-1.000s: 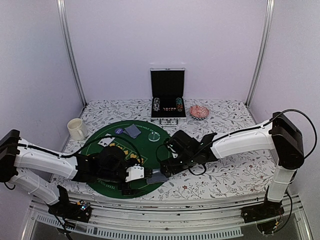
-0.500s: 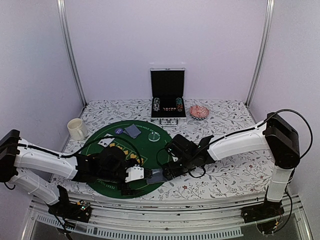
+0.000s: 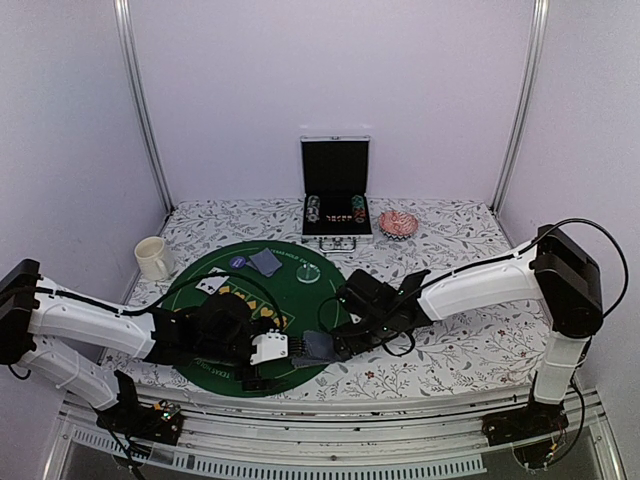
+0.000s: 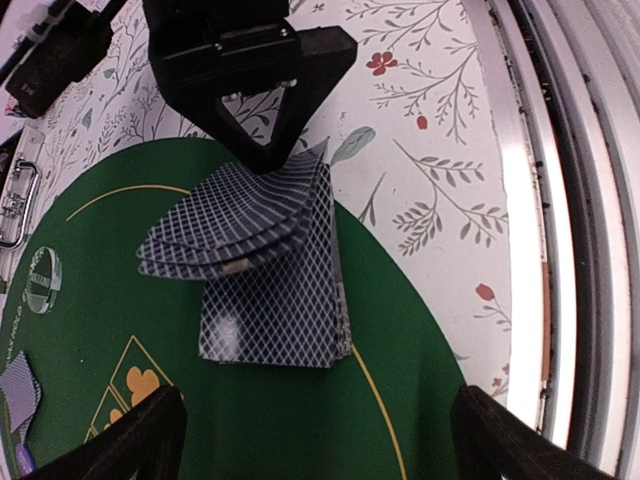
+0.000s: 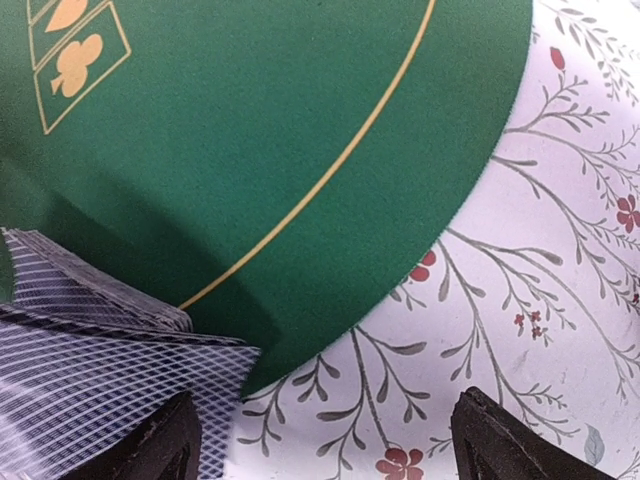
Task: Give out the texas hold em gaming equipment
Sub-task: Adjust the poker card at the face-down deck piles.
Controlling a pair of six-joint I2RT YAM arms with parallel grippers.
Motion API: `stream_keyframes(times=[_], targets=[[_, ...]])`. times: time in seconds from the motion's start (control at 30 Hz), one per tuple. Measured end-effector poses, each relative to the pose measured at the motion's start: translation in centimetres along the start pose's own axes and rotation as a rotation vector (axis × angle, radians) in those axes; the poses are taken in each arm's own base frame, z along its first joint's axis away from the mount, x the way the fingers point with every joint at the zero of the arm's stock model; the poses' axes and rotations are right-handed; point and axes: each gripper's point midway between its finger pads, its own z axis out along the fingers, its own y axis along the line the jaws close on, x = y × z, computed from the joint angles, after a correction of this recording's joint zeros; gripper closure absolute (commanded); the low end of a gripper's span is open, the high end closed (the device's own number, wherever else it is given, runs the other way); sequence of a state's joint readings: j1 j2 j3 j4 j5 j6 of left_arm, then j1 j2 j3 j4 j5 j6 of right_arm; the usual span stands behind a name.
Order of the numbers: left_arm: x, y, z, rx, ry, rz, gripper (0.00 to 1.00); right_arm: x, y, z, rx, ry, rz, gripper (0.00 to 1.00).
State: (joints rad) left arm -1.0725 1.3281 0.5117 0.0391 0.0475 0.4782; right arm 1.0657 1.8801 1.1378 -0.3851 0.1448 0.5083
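A big round green felt mat (image 3: 290,288) with a thin gold ring and gold-boxed suit marks lies on the near middle of a white tablecloth (image 3: 470,340) printed with grey sprigs and small red flowers, close to the metal rails (image 3: 330,440) along the near edge. A white mug (image 3: 153,258) stands upright on the cloth just off the mat's far left rim. Beyond the mat, at the far middle, an aluminium case (image 3: 335,165) stands open with its black-lined lid upright, a small round red-patterned dish (image 3: 397,223) just to its right, and two metal posts (image 3: 140,110) rise from the far corners against pale lilac walls.
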Motion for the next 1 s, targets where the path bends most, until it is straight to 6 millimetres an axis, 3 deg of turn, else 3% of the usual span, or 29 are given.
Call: stream_keyframes(times=[0.33, 0.57, 1.0], targets=[[-0.4, 0.4, 0.2, -0.010, 0.001, 0.003, 0.10, -2.2, 2.4, -3.8, -0.283, -0.081, 0.051, 0.23], [-1.2, 0.1, 1.2, 0.005, 0.006, 0.019, 0.08, -1.3, 0.5, -2.7, -0.339, -0.042, 0.142, 0.45], [-0.7, 0.2, 4.3, 0.006, 0.052, -0.028, 0.03, -0.2, 1.0, -2.3, -0.475, 0.001, 0.203, 0.56]])
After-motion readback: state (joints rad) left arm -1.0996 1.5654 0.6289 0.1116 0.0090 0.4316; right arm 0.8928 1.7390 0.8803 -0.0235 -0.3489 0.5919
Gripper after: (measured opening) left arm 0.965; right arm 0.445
